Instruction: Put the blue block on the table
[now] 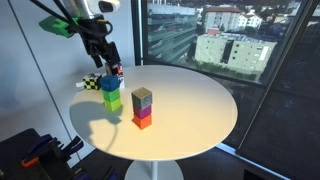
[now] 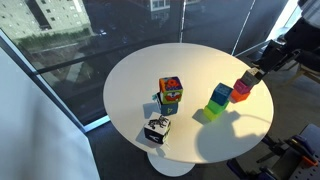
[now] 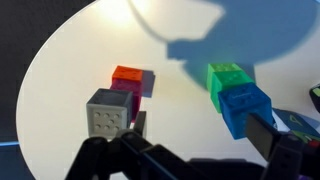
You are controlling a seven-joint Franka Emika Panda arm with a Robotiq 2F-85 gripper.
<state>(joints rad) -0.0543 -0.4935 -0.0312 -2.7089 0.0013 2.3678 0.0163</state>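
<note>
Exterior view, table: we see a round white table (image 1: 190, 100).
Exterior view, blue block: the blue block (image 1: 112, 87) sits on top of a green block (image 1: 112, 101) near the table edge on the arm's side. It is not on the tabletop itself.
Exterior view, gripper: the gripper (image 1: 114, 68) hangs just above the blue block. We cannot judge its opening here.
Exterior view, other things: a checkered cube (image 1: 92, 83) is at the edge just beside the green block. A grey-topped stack (image 1: 142, 108) with orange at its foot stands toward the middle.
Exterior view, opposite side: the green block (image 2: 220, 94) is near the arm-side edge and the checkered cube (image 2: 157, 129) is at the near edge. The blue block is on top of the green block.
Also in that view: an orange and purple pair (image 2: 243, 86) stands close to the arm's end.
Wrist view, blue block: the blue block (image 3: 245, 106) has green showing beyond it, and one dark finger (image 3: 272, 138) is just beside it.
Wrist view, gripper: the gripper (image 3: 200, 160) has its jaws spread wide with nothing between them.
Wrist view, other things: the grey-topped stack (image 3: 107, 116) shows a dotted top.
</note>
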